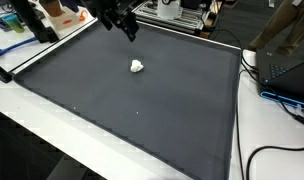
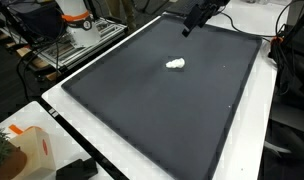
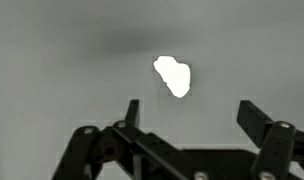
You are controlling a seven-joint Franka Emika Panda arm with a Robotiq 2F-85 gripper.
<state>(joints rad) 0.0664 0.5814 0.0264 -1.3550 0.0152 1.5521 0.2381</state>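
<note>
no readable text, labels, brands or numbers anywhere

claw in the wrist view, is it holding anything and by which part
Nothing is held. The claw stands open above the dark mat, and the small white lump lies on the mat beyond its fingertips, untouched.

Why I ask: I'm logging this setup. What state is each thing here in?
pincer: open, empty, hovering above the mat
white lump: lying loose on the mat, apart from the pincer
mat: spread flat on the table
</note>
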